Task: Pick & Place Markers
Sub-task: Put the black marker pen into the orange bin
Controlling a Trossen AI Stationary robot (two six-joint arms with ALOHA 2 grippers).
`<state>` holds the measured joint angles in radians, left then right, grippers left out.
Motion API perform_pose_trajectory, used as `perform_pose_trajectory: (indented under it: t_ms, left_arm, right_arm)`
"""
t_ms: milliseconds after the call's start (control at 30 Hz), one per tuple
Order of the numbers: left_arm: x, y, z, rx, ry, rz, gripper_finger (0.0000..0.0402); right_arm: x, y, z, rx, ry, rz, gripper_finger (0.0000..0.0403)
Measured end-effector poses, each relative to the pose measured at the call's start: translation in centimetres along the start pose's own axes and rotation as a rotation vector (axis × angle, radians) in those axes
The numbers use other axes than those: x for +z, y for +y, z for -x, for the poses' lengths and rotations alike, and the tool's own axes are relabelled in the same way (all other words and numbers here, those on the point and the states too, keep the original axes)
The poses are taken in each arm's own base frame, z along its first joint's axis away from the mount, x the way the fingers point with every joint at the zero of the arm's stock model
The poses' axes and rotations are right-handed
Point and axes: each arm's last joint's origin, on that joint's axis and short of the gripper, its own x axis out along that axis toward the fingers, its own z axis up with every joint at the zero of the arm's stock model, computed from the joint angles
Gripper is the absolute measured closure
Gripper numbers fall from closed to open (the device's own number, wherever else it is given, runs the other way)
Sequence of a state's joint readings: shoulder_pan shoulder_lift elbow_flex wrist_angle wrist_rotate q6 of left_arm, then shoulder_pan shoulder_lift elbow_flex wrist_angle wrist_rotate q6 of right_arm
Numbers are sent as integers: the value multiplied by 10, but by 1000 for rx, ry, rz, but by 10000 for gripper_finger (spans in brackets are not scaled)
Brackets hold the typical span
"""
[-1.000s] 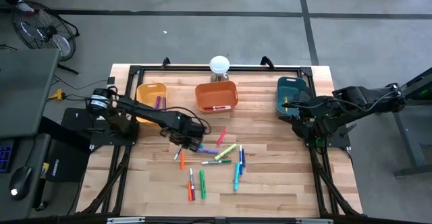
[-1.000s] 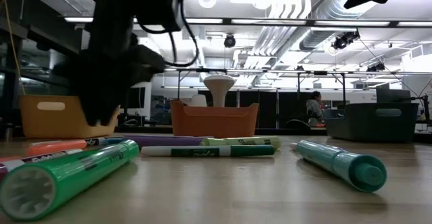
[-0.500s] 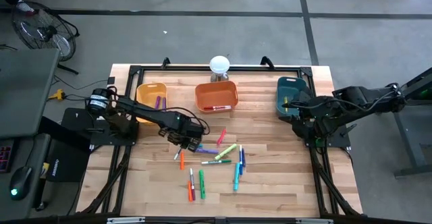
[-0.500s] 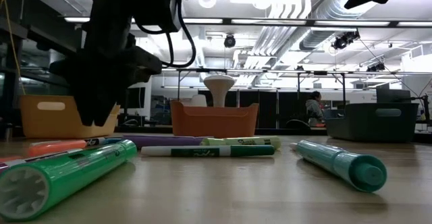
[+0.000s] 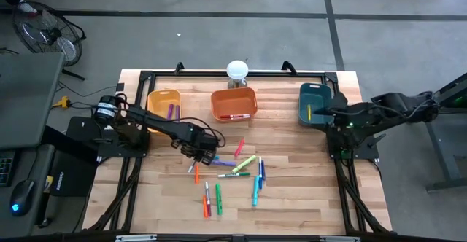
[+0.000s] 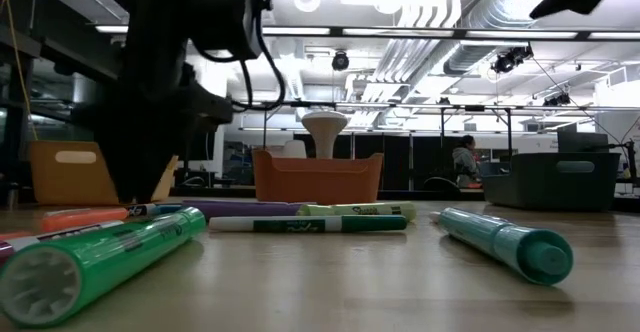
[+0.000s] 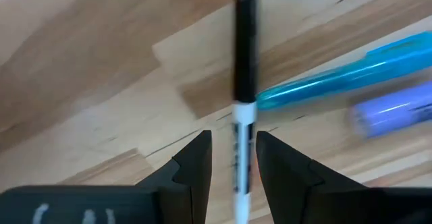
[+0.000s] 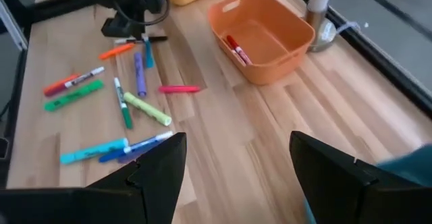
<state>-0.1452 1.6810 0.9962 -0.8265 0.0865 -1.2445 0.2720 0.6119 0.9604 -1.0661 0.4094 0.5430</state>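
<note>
Several markers [image 5: 233, 173] lie loose on the wooden table's middle. My left gripper [image 5: 206, 157] points straight down over their far left end. It is open, with one finger on each side of a white-bodied marker with a black cap [image 7: 244, 82], which lies flat on the wood next to a blue marker [image 7: 337, 79]. In the left wrist view I cannot tell whether the fingers touch it. My right gripper [image 8: 236, 177] is open and empty, raised at the table's right side by the teal bin [image 5: 315, 102].
Three bins stand along the far side: a yellow one [image 5: 163, 102] with purple markers, an orange one [image 5: 234, 103] with a red marker, and the teal one with a yellow marker. A white lamp-like stand [image 5: 237, 71] is behind the orange bin. Bare wood lies toward the near edge.
My right gripper has drawn back toward the table's right edge, still open. The markers lie where they were.
</note>
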Motion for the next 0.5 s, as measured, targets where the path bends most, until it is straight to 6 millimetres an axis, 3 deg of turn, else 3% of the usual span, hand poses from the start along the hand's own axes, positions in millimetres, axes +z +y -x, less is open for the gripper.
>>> perform_pose_trajectory:
  t_ms: [233, 500]
  left_arm:
    - [0, 1, -4, -15, 10, -31, 289]
    - [2, -2, -15, 10, 22, -26, 289]
  right_arm:
    - [-21, -11, -2, 15, 2, -70, 150]
    - [-33, -10, -15, 25, 54, -77, 151]
